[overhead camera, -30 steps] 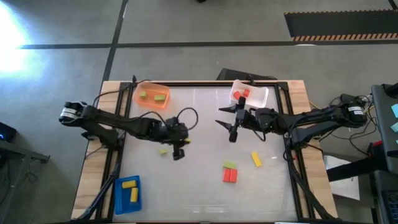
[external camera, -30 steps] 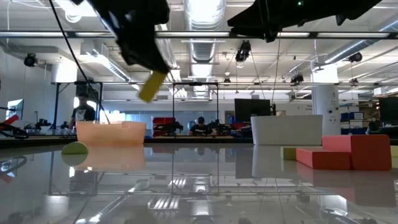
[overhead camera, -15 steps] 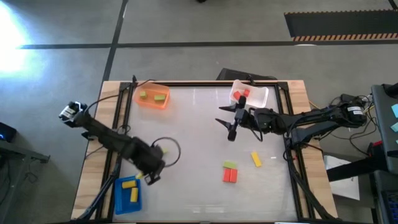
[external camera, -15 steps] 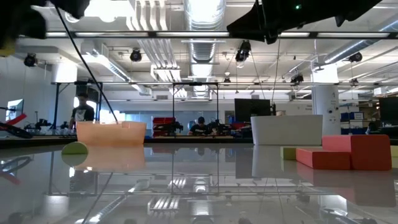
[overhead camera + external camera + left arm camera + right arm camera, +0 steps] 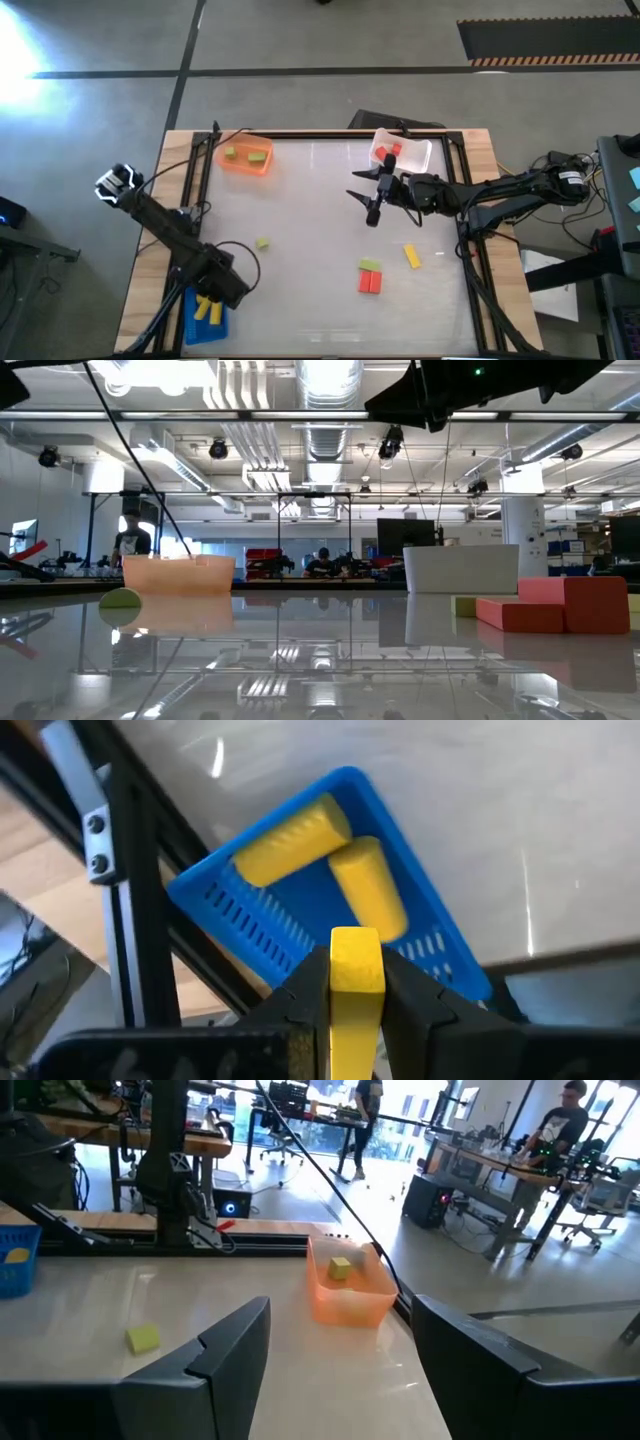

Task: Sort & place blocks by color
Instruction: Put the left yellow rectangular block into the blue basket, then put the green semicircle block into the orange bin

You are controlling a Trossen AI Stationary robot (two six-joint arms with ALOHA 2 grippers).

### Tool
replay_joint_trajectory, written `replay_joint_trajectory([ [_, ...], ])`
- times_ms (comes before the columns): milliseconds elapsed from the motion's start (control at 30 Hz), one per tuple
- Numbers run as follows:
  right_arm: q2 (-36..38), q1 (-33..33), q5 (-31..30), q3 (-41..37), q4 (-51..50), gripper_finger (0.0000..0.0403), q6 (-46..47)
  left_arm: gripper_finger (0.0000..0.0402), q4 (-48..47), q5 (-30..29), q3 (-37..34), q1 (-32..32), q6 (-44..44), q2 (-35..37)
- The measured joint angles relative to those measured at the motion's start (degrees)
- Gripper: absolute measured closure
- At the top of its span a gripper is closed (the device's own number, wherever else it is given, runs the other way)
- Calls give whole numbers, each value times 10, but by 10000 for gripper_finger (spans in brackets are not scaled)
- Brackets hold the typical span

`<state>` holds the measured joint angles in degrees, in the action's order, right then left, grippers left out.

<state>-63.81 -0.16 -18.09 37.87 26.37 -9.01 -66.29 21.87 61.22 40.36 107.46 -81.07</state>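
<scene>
Left hand [image 5: 355, 995] grasps yellow block [image 5: 355, 982] above blue tray [image 5: 400, 850], seen only by wrist; right hand [image 5: 372, 196] released.

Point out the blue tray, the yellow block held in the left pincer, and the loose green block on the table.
blue tray [image 5: 400, 820]: left wrist view, on its far rim.
yellow block [image 5: 356, 965]: left wrist view, on its top face between the fingers.
green block [image 5: 262, 243]: high view, on its top.
</scene>
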Motion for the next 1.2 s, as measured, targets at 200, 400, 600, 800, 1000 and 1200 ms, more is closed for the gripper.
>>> replay_joint_trajectory([
  [200,0,0,0,0,-2,170,0,359,63,0,-27,39,72,-13],
  [400,0,0,0,0,-9,170,0,359,87,-20,-39,72,123,-30],
  [600,0,0,0,0,-23,170,9,313,89,-20,-51,78,135,-47],
  [800,0,0,0,0,-25,170,10,283,89,-10,-60,78,123,-45],
  [1000,0,0,1,0,-38,170,24,281,88,2,-36,74,114,-28],
  [1200,0,0,1,-1,-66,170,31,279,89,-120,9,36,-20,-4],
])
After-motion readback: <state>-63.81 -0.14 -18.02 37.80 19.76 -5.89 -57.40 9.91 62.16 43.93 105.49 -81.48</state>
